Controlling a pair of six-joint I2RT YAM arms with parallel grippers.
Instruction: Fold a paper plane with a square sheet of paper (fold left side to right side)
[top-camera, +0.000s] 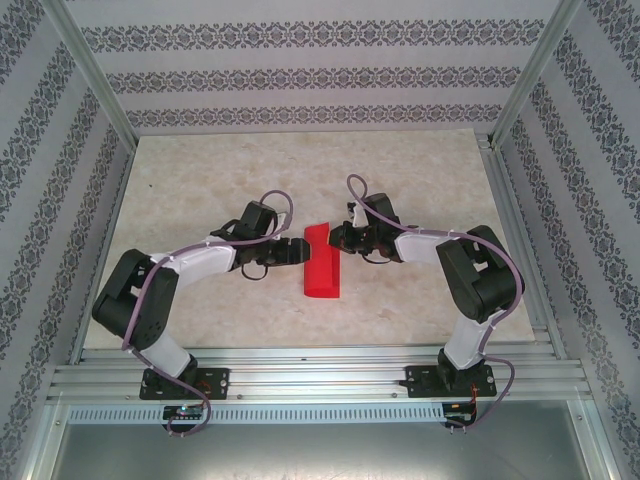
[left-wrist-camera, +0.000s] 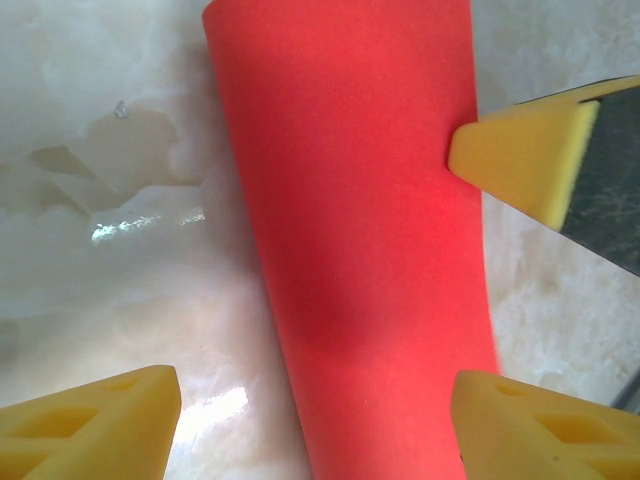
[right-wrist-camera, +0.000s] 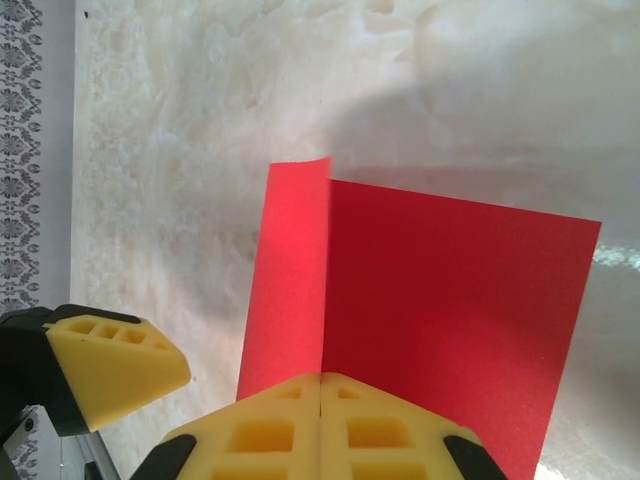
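Observation:
The square sheet of paper is bright red and lies mid-table, doubled over into a narrow, loosely curved strip. My right gripper is shut on its far right edge. In the right wrist view the yellow pads pinch the sheet, with one flap standing up to the left of the seam. My left gripper is open at the strip's left side. In the left wrist view its fingertips straddle the rounded fold without touching it. A right finger rests on the fold's right edge.
The marble-patterned tabletop is bare around the paper. Patterned walls and an aluminium frame close in the back and sides. A metal rail runs along the near edge by the arm bases.

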